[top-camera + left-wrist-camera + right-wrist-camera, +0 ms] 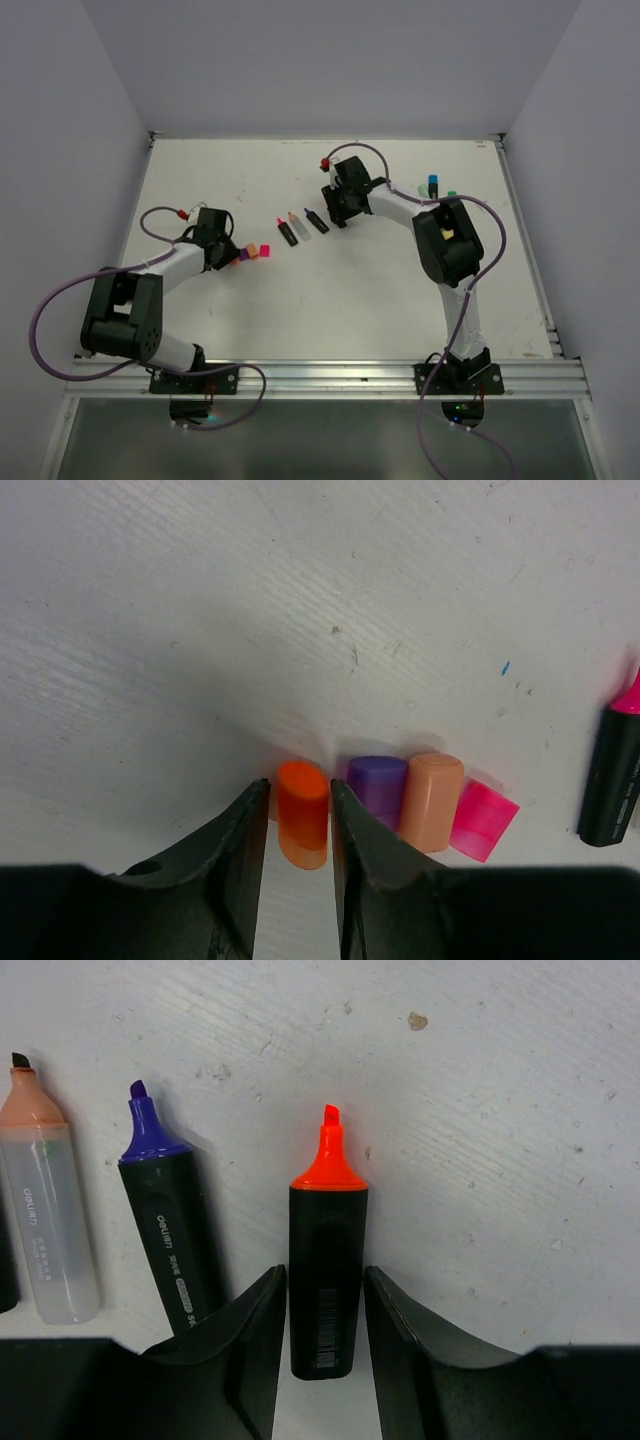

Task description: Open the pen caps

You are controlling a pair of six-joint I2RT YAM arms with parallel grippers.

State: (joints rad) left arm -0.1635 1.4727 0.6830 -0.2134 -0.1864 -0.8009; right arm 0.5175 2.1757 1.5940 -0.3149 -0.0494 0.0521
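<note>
Left gripper [298, 788] is straddling the orange cap [303, 815] lying on the table [300, 600]; jaws hugging it, clamping unclear. Purple cap [376, 785], peach cap [432, 800] and pink cap [484, 820] are lying alongside. Right gripper [325, 1275] is flanking the uncapped orange highlighter [328, 1250]; grip unclear.

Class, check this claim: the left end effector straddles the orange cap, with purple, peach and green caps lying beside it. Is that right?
Not green: in the left wrist view the left end effector straddles the orange cap, with the purple cap, peach cap and pink cap beside it.
</note>
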